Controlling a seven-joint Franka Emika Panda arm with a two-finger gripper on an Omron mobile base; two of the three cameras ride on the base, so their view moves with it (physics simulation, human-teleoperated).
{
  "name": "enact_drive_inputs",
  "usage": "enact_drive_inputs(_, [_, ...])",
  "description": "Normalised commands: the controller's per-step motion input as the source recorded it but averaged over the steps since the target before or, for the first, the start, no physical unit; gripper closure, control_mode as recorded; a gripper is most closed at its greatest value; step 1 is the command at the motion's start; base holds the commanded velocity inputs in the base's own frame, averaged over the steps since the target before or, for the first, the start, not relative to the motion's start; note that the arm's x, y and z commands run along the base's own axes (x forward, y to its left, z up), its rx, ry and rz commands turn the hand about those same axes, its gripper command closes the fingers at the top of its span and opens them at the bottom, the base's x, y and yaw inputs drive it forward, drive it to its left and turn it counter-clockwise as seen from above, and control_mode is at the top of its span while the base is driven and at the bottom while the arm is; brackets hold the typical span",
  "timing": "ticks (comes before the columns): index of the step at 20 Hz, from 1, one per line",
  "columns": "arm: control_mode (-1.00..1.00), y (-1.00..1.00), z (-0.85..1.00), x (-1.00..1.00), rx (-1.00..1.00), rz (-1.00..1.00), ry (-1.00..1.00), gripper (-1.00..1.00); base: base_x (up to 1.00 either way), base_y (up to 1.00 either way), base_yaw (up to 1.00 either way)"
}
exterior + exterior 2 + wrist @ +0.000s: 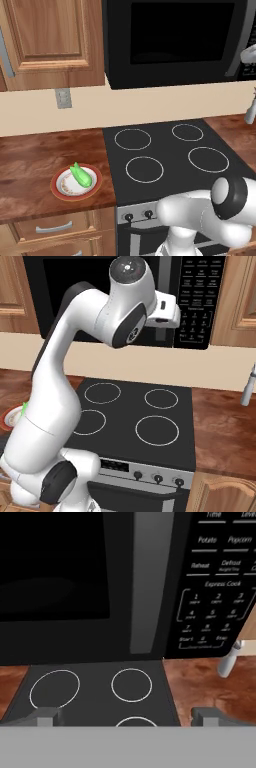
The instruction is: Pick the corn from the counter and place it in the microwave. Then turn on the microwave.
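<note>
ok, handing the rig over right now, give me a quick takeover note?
Gripper: open, empty, raised in front of the microwave, facing its grey handle and button panel.
Corn: lying on the red-rimmed plate on the counter, left of the stovetop.
Microwave door looks shut.
Done: nothing.
Left: open the door, pick up the corn, place it inside, close, start the microwave.
</note>
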Motion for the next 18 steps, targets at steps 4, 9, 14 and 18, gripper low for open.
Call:
enact_drive_inputs(4, [-1.00,0.00,0.09,0.20,0.00,0.00,-0.07,-1.00,0.00,0.00,0.00])
enact_drive_inputs(9, [-1.00,0.00,0.03,0.16,0.00,0.00,-0.07,-1.00,0.00,0.00,0.00])
enact_drive_inputs(14, [-1.00,0.00,0.00,0.18,0.00,0.00,-0.05,-1.00,0.00,0.00,0.00])
enact_drive_inputs(18, [-1.00,0.00,0.00,0.20,0.00,0.00,-0.03,-1.00,0.00,0.00,0.00])
